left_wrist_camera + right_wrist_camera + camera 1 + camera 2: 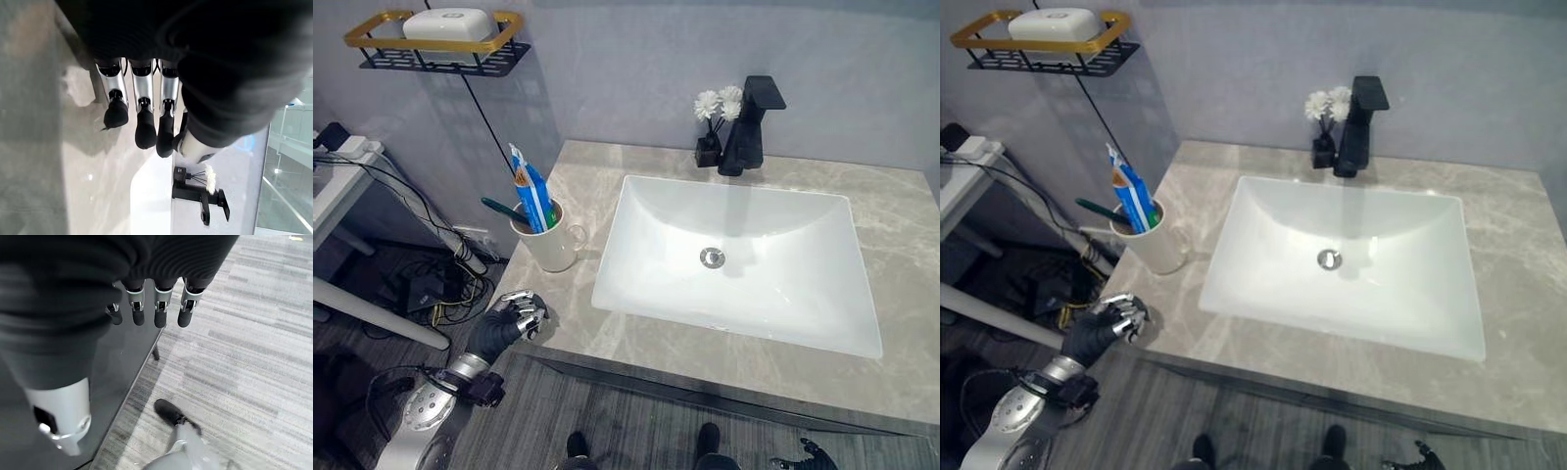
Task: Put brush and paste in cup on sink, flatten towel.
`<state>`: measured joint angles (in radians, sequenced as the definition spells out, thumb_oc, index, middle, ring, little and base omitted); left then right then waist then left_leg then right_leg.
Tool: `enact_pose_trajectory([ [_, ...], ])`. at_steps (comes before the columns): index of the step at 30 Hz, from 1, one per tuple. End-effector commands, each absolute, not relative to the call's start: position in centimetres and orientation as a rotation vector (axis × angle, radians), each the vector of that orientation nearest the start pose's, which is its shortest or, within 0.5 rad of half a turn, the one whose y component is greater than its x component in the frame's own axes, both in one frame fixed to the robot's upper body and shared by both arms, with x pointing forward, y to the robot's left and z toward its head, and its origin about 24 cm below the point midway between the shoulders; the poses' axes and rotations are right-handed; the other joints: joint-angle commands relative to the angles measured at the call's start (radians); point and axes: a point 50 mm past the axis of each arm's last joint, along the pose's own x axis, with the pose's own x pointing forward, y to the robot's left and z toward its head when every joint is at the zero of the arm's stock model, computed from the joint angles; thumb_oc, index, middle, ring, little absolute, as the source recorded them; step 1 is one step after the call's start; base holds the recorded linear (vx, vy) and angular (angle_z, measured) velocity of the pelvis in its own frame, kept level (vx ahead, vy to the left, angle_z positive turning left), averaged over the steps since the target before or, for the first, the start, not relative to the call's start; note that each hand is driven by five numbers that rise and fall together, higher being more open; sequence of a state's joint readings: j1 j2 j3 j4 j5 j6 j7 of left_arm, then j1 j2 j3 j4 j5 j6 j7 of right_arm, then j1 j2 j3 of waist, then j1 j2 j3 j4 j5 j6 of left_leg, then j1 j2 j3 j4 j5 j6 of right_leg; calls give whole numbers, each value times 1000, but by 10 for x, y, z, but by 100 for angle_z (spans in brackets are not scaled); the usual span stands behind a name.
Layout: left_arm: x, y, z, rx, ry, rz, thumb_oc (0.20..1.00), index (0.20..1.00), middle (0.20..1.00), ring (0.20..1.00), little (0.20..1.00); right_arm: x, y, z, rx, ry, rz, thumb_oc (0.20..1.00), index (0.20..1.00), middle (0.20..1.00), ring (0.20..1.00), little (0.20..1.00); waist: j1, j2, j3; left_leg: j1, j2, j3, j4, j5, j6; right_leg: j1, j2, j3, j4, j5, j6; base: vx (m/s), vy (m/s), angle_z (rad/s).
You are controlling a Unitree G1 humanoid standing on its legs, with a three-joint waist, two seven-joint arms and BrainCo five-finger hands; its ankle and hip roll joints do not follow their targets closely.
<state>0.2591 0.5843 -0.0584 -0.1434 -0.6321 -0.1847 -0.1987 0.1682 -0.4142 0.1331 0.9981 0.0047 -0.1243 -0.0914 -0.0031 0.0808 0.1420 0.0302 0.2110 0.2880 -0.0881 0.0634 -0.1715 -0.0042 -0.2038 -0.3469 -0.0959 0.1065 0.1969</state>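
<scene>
On the counter's (636, 338) left end, just left of the white sink (740, 259), stands the cup (551, 242) holding both paste (532, 194) and brush (505, 211). Paste stands nearly upright, long axis leaning slightly left, crimped end up; brush slants lower, its dark green handle pointing up-left over the rim. Grey marble runs around the basin to a black tap (750, 125) and small flower vase (710, 125) by the wall. Left hand (518, 313) rests at the front-left edge, fingers nearly closed, holding nothing. Right hand (146, 308) hangs over striped flooring, fingers seemingly relaxed, empty.
</scene>
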Motion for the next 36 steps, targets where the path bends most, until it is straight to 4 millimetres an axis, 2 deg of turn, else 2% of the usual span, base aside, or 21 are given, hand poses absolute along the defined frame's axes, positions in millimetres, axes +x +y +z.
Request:
enact_pose_trajectory([
  [1, 219, 241, 96, 41, -245, -169, 200, 200, 200, 200, 200, 114, -278, -126, -469, 914, -124, 1000, 1000, 1000, 1000, 1000, -13, -29, 20, -45, -24, -8, 1, 68, 13, 10, -26, -2, 22, 13, 4, 4, 22, 4],
  [4, 233, 239, 105, 66, -311, -121, 200, 200, 200, 200, 200, 125, -274, -124, -489, 889, -104, 1000, 1000, 1000, 1000, 1000, -22, -29, 26, -64, -32, -5, 1, 63, 15, -14, -38, 12, 18, 28, 10, 14, 50, -1],
  [9, 242, 236, 116, 82, -364, -108, 200, 200, 200, 200, 200, 126, -277, -124, -480, 892, -133, 1000, 1000, 1000, 1000, 1000, -30, -33, 28, -66, -36, 1, 1, 56, 18, -21, -46, 24, 12, 37, 14, 21, 27, -8],
  [14, 245, 236, 115, 72, -356, -109, 200, 200, 200, 200, 200, 118, -281, -128, -482, 941, -152, 1000, 1000, 1000, 1000, 1000, -34, -35, 23, -69, -38, 12, 1, 51, 19, -34, -54, 37, 9, 41, 20, 8, 17, -9],
  [22, 253, 237, 109, 73, -331, -90, 200, 200, 200, 200, 200, 124, -281, -126, -499, 926, -137, 1000, 1000, 1000, 1000, 1000, -39, -32, 45, -98, -34, 24, 1, 64, 14, -78, -54, 55, 9, 51, 22, -11, 3, -6],
  [36, 283, 243, 110, 97, -333, 34, 200, 200, 200, 200, 200, 149, -282, -114, -513, 835, -153, 1000, 1000, 1000, 1000, 1000, -64, -38, 80, -144, -18, 46, 1, 76, 5, -151, -45, 93, 9, 65, 25, 8, -4, -5],
])
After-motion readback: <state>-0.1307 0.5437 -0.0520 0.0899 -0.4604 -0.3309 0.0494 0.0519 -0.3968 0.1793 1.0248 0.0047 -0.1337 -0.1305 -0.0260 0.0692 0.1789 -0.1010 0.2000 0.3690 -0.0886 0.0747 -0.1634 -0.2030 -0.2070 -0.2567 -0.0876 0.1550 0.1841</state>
